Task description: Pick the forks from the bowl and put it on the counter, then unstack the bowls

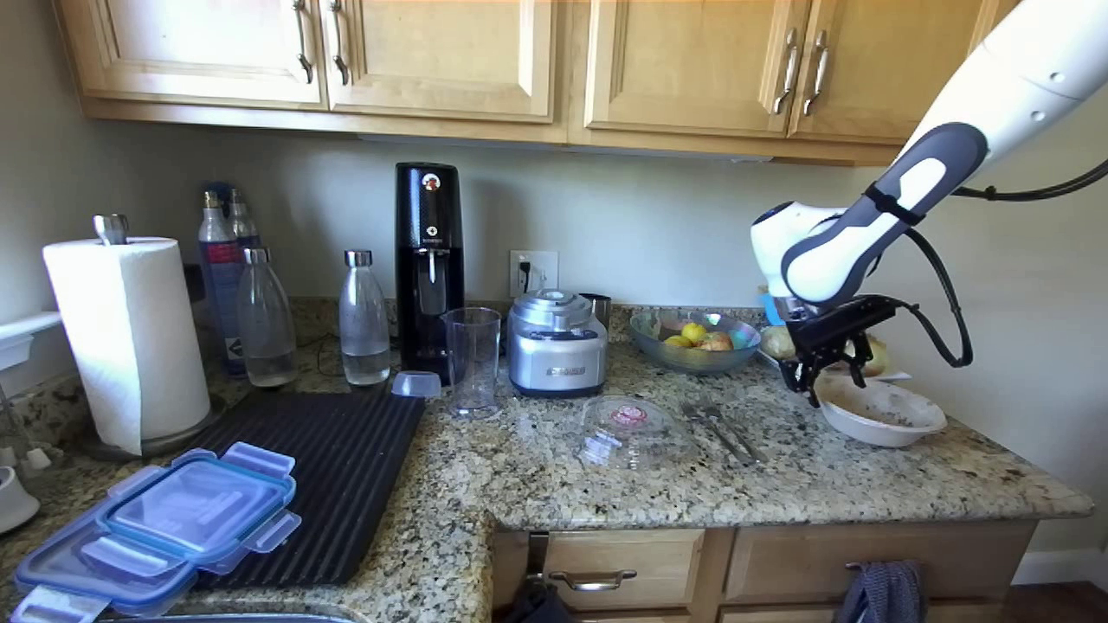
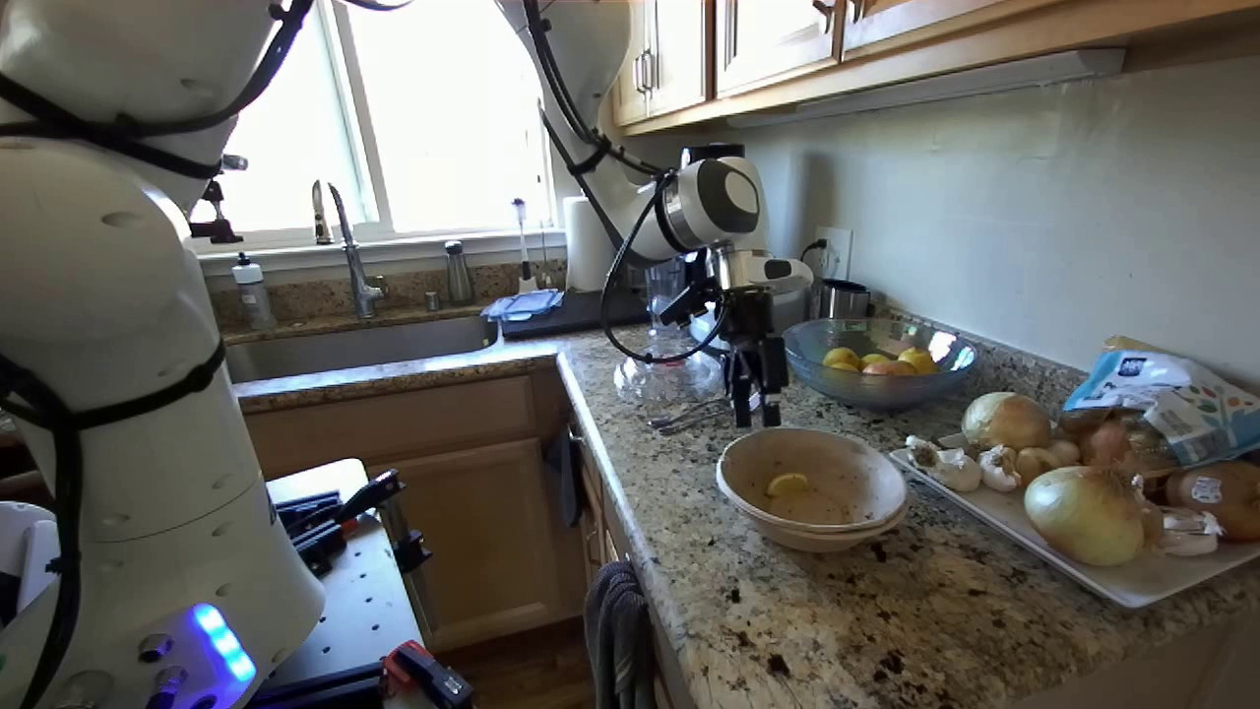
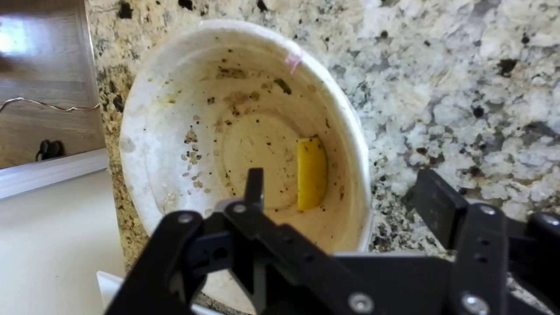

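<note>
Forks (image 1: 723,426) lie on the worktop (image 1: 623,495), left of the hand (image 1: 836,393) in an exterior view — it's spread wide, holding nothing. Bowls (image 1: 879,433) sit stacked just to its right; in the wrist view the top rim (image 3: 359,151) runs between the jaws, so down next, I'd guess.

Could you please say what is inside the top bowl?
The top bowl holds a yellow wedge and food bits; in the wrist view, the fingers hide part of its interior.

White arm (image 1: 930,177), black cables (image 2: 66,502), 1 glowing blue strip (image 2: 224,642).
</note>
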Action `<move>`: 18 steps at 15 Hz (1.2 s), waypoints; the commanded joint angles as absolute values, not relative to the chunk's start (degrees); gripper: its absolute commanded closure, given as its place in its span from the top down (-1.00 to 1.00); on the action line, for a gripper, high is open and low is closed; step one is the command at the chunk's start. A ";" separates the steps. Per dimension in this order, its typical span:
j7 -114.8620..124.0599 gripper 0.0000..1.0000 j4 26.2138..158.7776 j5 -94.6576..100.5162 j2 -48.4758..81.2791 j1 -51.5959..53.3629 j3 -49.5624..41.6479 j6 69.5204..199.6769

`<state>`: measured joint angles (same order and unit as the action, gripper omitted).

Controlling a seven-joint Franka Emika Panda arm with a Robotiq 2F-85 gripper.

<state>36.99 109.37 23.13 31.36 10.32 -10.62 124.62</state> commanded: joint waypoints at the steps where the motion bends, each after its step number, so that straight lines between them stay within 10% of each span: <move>1: 35.61 1.00 110.74 21.84 29.01 8.94 -9.60 124.09; 10: 35.27 1.00 110.05 20.54 29.57 8.21 -9.65 123.94; 18: 34.95 -0.33 110.10 19.36 29.45 7.51 -9.83 124.10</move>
<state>36.23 108.97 20.40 31.35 8.67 -10.61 124.63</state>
